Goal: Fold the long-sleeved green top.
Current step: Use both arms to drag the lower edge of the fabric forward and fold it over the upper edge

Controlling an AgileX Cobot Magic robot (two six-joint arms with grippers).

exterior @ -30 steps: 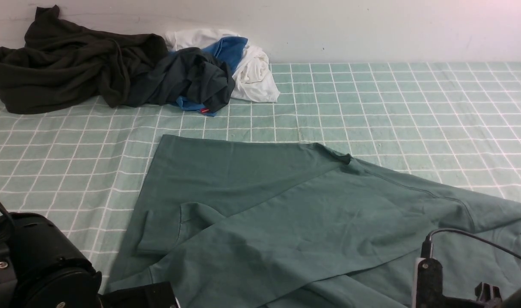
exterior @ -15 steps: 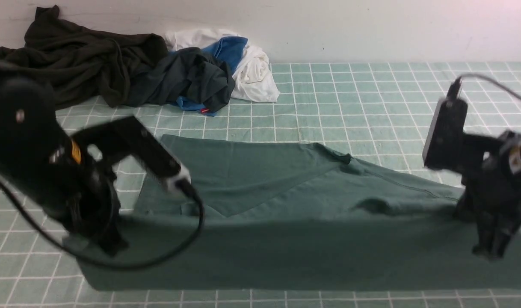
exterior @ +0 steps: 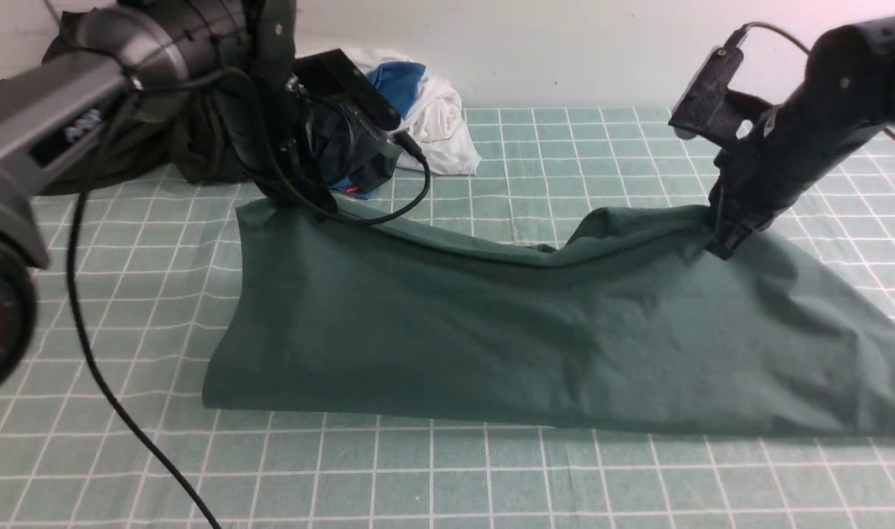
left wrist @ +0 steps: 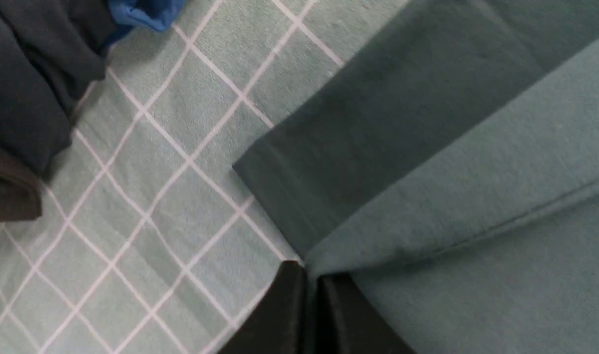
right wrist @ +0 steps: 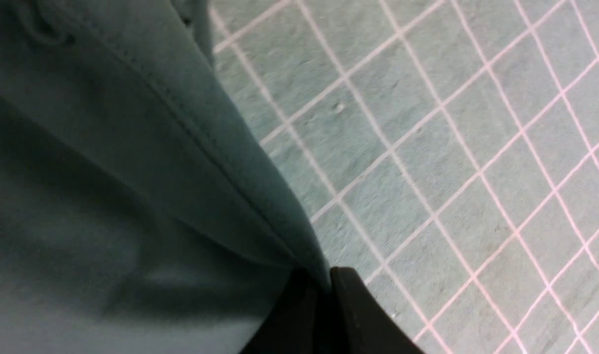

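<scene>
The green long-sleeved top (exterior: pixel 491 323) lies folded lengthwise across the checked sheet, its fold along the near side. My left gripper (exterior: pixel 322 206) is shut on the top's far left corner, seen in the left wrist view (left wrist: pixel 309 270) pinching the cloth (left wrist: pixel 452 196). My right gripper (exterior: pixel 723 246) is shut on the top's far edge at the right, holding it a little above the sheet; the right wrist view (right wrist: pixel 324 280) shows the seamed edge (right wrist: pixel 132 172) in the jaws. The sleeves and logo are hidden.
A pile of clothes sits at the back left by the wall: a very dark olive-black garment (exterior: pixel 161 154), a dark navy one (exterior: pixel 352 147), blue and white ones (exterior: pixel 433 110). The left arm's cable (exterior: pixel 102 375) trails over the checked sheet (exterior: pixel 565 477).
Both grippers have carried the top's near edge up and away to the far side, laying it over itself. The arms now stand at the far side of the cloth.
</scene>
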